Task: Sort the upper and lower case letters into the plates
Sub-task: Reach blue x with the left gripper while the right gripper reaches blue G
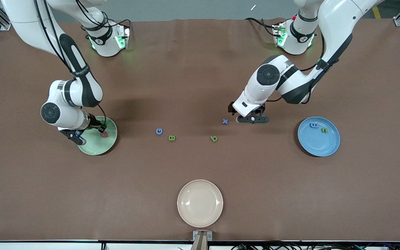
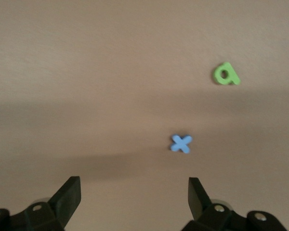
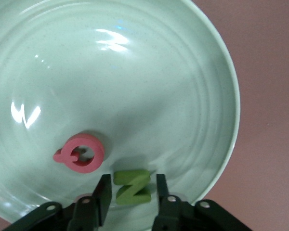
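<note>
My right gripper (image 1: 89, 133) hangs low over the mint green plate (image 1: 99, 147). Its jaws are open, with a gap on each side of the green N (image 3: 131, 186) that lies on the plate between them. A pink Q (image 3: 82, 153) rests beside the N on the same plate. My left gripper (image 1: 252, 119) is open wide well above the table, next to the blue x (image 2: 181, 143). The green b (image 2: 226, 74) lies nearer to the front camera than the x. Blue G (image 1: 159, 131) and green B (image 1: 172, 138) sit mid-table. The sky blue plate (image 1: 319, 144) holds a blue m (image 1: 314, 125) and a green n (image 1: 324, 130).
A cream-white plate (image 1: 200, 203) stands by the table edge nearest the front camera, with nothing in it. Both robot bases stand along the table's edge farthest from that camera.
</note>
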Controlling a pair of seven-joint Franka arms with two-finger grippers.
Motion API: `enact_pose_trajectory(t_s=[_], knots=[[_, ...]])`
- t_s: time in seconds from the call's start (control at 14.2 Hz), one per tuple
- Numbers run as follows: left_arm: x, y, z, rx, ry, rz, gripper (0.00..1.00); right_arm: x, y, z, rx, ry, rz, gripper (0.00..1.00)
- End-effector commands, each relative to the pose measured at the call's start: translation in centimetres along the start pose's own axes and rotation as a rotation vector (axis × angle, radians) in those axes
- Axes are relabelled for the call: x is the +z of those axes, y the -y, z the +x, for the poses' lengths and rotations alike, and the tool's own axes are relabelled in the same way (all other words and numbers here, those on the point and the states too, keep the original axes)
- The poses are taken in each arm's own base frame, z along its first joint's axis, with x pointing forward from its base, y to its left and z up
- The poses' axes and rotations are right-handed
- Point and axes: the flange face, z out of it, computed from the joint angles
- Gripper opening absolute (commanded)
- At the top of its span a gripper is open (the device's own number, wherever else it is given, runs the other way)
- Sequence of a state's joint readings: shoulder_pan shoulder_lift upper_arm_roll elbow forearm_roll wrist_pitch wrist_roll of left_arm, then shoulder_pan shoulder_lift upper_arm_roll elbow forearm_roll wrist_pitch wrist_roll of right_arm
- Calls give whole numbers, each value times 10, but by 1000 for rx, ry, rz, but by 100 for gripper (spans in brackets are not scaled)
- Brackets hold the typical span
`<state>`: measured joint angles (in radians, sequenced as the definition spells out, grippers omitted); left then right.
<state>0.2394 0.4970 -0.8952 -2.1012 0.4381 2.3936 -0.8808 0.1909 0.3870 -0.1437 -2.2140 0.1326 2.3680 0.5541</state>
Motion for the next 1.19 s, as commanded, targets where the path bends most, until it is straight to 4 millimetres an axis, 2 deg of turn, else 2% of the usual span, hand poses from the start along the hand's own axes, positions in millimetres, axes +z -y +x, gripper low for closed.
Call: enact_pose_trajectory(t_s=[0.0, 0.07, 0.21, 0.35, 0.49, 0.7, 0.84, 1.12], knots=[[23, -13, -7, 39, -27, 43, 98, -16, -11, 0, -18, -13, 12, 100], [35, -16, -10, 47, -35, 56, 98, -22, -9, 2, -28, -6, 10, 100], [54, -22, -9, 33, -43, 22, 98, -51, 2, 5, -26, 32, -2, 100], [60, -28, -8, 33, -48, 11, 96, -79, 11, 3, 0, 52, -6, 100], [70, -31, -10, 33, -27, 3, 93, -89, 36, -18, 55, 41, 0, 100], [75, -45, -6, 12, -24, -15, 93, -85, 82, -56, 148, 2, 1, 100], [87, -47, -5, 11, -31, 21, 90, -80, 114, -80, 203, -45, 31, 100], [96, -56, -7, 14, -32, 35, 73, -48, 158, -111, 274, -103, 75, 100]])
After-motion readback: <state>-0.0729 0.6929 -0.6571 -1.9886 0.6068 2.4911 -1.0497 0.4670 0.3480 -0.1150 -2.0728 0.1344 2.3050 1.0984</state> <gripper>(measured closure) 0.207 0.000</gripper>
